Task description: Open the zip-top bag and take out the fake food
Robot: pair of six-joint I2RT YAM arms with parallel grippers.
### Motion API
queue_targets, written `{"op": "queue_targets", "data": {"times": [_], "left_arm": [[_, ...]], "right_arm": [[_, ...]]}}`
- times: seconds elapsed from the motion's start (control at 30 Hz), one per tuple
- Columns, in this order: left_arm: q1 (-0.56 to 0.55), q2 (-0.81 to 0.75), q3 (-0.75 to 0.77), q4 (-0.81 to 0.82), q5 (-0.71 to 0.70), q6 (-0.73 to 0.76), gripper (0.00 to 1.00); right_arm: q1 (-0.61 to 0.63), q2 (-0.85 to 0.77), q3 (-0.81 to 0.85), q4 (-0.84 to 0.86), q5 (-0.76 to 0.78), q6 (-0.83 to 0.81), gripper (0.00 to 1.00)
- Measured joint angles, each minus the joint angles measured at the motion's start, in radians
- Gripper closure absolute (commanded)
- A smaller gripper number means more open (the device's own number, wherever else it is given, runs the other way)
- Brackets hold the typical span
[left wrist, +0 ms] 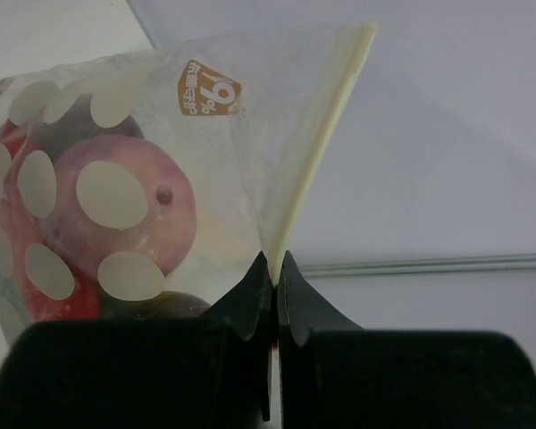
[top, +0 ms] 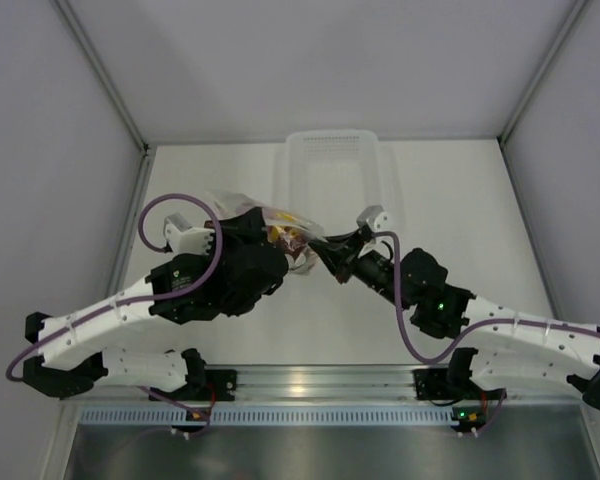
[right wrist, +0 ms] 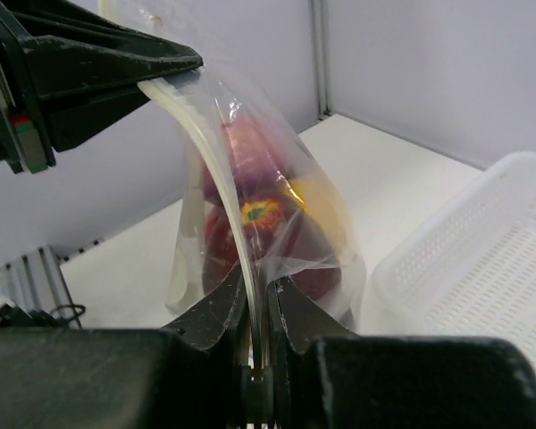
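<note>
The zip-top bag (top: 286, 234) hangs between my two grippers above the table, see-through with white dots. Through it I see fake food: a pinkish onion (left wrist: 129, 214), a dark red apple (right wrist: 259, 223) and something yellow (right wrist: 320, 201). My left gripper (left wrist: 276, 266) is shut partway along the bag's pale zip strip (left wrist: 320, 143). My right gripper (right wrist: 258, 290) is shut on the same strip (right wrist: 216, 170) further along, with the bag's film bulging just beyond its jaws. The left gripper's fingers (right wrist: 107, 67) show at the top left of the right wrist view.
A rigid white mesh basket (top: 330, 160) stands at the back of the table, just behind the bag; its rim (right wrist: 482, 259) lies behind my right gripper. Grey walls close the table on three sides.
</note>
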Motion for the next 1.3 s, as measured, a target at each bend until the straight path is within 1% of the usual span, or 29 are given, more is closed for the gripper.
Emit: {"op": "queue_targets", "data": {"times": [0.07, 0.13, 0.23, 0.27, 0.3, 0.4, 0.43, 0.5, 0.53, 0.57, 0.6, 0.63, 0.7, 0.73, 0.77, 0.83, 0.97, 1.03, 1.13, 1.3], "left_arm": [[-0.004, -0.027, -0.02, 0.008, 0.023, 0.025, 1.0], [-0.006, -0.059, -0.051, 0.014, 0.046, 0.053, 0.91], [-0.009, -0.103, -0.084, 0.022, 0.067, 0.114, 0.87], [-0.009, -0.116, -0.085, 0.024, 0.074, 0.158, 0.83], [-0.009, -0.125, -0.085, 0.027, 0.075, 0.193, 0.78], [-0.006, -0.151, -0.085, 0.028, 0.07, 0.307, 0.55], [-0.005, -0.16, -0.085, 0.028, 0.066, 0.349, 0.4], [-0.005, -0.176, -0.083, 0.027, 0.062, 0.428, 0.3], [-0.005, -0.181, -0.079, 0.026, 0.06, 0.465, 0.16], [-0.004, -0.185, -0.065, 0.025, 0.06, 0.522, 0.14], [-0.003, -0.185, -0.049, 0.024, 0.061, 0.563, 0.06], [-0.002, -0.182, -0.024, 0.031, 0.064, 0.634, 0.02], [-0.001, -0.165, 0.022, 0.085, 0.086, 0.821, 0.02], [0.0, -0.159, 0.034, 0.131, 0.102, 0.931, 0.02], [0.002, -0.151, 0.041, 0.197, 0.152, 1.073, 0.02], [0.003, -0.122, 0.052, 0.293, 0.299, 1.324, 0.02], [0.003, -0.014, 0.061, 0.405, 0.63, 1.703, 0.02], [0.003, 0.034, 0.031, 0.448, 0.788, 1.839, 0.02], [0.002, 0.059, -0.021, 0.46, 0.993, 1.985, 0.02], [0.002, 0.053, -0.037, 0.502, 1.23, 2.132, 0.02]], "right_arm": [[-0.005, -0.012, 0.022, -0.061, -0.007, -0.048, 1.0], [-0.008, -0.021, 0.059, -0.148, -0.031, -0.098, 1.0], [-0.01, -0.027, 0.136, -0.293, -0.07, -0.16, 1.0], [-0.01, -0.028, 0.16, -0.34, -0.08, -0.177, 1.0], [-0.01, -0.028, 0.184, -0.379, -0.089, -0.192, 1.0], [-0.011, -0.037, 0.229, -0.484, -0.1, -0.225, 1.0], [-0.013, -0.04, 0.236, -0.516, -0.1, -0.233, 1.0], [-0.016, -0.044, 0.249, -0.569, -0.1, -0.243, 1.0], [-0.017, -0.046, 0.252, -0.591, -0.1, -0.246, 1.0], [-0.018, -0.046, 0.256, -0.616, -0.1, -0.25, 1.0], [-0.018, -0.047, 0.256, -0.638, -0.1, -0.254, 1.0], [-0.018, -0.047, 0.256, -0.661, -0.099, -0.26, 1.0], [-0.018, -0.047, 0.256, -0.708, -0.095, -0.269, 1.0], [-0.019, -0.047, 0.257, -0.729, -0.094, -0.274, 1.0], [-0.019, -0.047, 0.257, -0.752, -0.093, -0.28, 1.0], [-0.02, -0.051, 0.263, -0.802, -0.095, -0.289, 1.0], [-0.023, -0.079, 0.276, -0.88, -0.095, -0.289, 1.0], [-0.023, -0.101, 0.278, -0.899, -0.095, -0.285, 1.0], [-0.023, -0.135, 0.283, -0.925, -0.099, -0.282, 1.0], [-0.023, -0.192, 0.283, -0.966, -0.125, -0.282, 1.0]]}}
